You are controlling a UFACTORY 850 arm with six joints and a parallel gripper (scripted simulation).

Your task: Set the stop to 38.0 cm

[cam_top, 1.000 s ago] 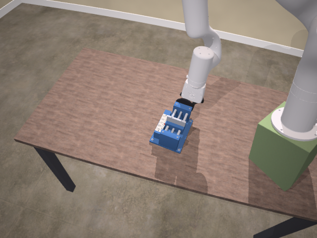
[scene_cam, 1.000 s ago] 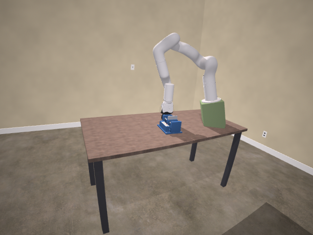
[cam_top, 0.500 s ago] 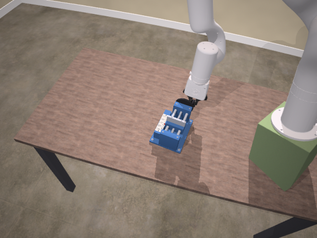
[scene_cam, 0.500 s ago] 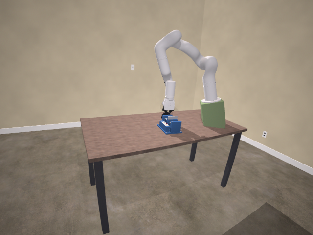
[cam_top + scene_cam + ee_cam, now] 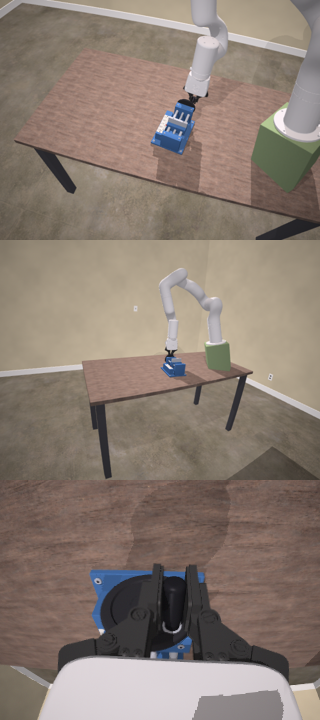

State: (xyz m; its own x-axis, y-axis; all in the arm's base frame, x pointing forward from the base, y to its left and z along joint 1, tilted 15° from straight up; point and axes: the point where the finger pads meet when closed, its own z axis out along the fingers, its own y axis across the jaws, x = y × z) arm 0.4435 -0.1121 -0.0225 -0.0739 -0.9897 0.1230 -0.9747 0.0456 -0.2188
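On the wooden table [image 5: 103, 103] I count one blue stop fixture [image 5: 173, 131], one white arm [image 5: 170, 304] and one green pedestal [image 5: 281, 155] under the arm's base at the table's right end. The fixture sits near the middle of the table, well apart from the pedestal. Across its open top I make out three pale rods [image 5: 181, 115] running lengthwise, one grey stop block [image 5: 177, 121] riding across them about midway, and one white scale strip [image 5: 162, 124] with small marks along the fixture's left side (the marks are too small for me to read). At the fixture's far end plate is one black handwheel [image 5: 130, 607], a dark disc with a single knob handle [image 5: 175, 603] standing out from its face.

The gripper [image 5: 175, 596] comes down from above onto that far end. From the wrist view its two black fingers stand nearly together, one on each side of the knob handle, and they are clamped on it; the handle fills the narrow gap between them. The disc shows to the left of the fingers, so the handle lies off-centre on the wheel.
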